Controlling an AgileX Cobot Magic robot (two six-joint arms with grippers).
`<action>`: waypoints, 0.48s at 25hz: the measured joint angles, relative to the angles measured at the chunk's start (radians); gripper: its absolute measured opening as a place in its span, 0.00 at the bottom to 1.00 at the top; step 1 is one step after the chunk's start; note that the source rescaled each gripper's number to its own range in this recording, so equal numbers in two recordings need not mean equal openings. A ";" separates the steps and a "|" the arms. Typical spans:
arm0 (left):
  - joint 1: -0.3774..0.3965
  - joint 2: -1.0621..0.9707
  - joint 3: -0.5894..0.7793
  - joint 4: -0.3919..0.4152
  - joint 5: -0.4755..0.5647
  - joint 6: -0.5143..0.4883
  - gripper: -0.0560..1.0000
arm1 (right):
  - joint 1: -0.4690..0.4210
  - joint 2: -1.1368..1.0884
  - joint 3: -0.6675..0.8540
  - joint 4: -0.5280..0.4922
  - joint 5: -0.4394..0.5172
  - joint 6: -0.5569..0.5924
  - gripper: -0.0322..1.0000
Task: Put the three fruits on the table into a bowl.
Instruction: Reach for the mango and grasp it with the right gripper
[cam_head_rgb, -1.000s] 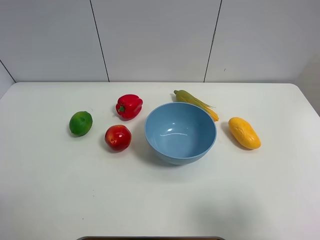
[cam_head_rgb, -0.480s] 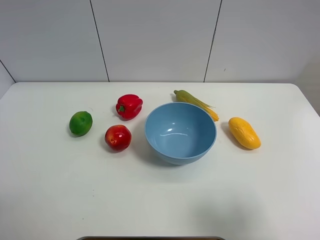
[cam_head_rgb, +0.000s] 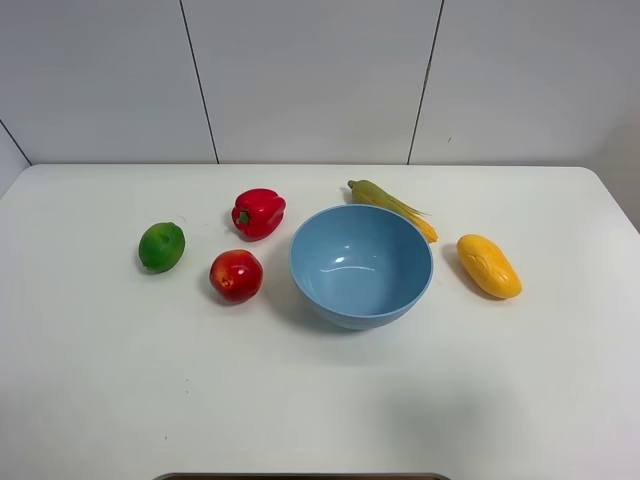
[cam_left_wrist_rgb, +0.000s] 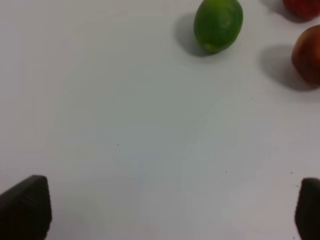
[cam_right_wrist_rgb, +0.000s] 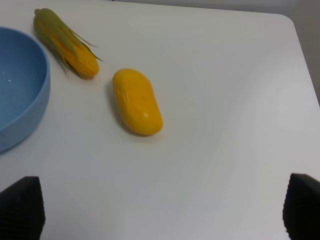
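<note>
Three fruits, the mango (cam_head_rgb: 489, 266), lime (cam_head_rgb: 162, 246) and apple (cam_head_rgb: 236, 275), are left on the tabletop (cam_head_rgb: 300, 400); the bowl (cam_head_rgb: 360, 315) is unfilled.
The left claw (cam_left_wrist_rgb: 165, 210) and the right claw (cam_right_wrist_rgb: 161, 207) are both held apart and empty. The mango is seen ahead of the right claw, well apart, its long axis running roughly away from it, so the narrow width would be met by the closing claw. The lime is seen ahead of the left claw, the apple on its bowl side.

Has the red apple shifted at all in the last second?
No. The apple keeps the same gap to the left wall of the bowl and sits below the bell pepper as before.
</note>
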 joint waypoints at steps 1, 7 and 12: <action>0.000 0.000 0.000 0.000 0.000 0.000 1.00 | 0.000 0.058 -0.026 -0.017 -0.007 0.000 1.00; 0.000 0.000 0.000 0.000 0.000 0.000 1.00 | 0.000 0.429 -0.204 -0.054 -0.018 0.003 1.00; 0.000 0.000 0.000 0.000 0.000 0.000 1.00 | 0.000 0.754 -0.321 -0.038 -0.038 -0.026 1.00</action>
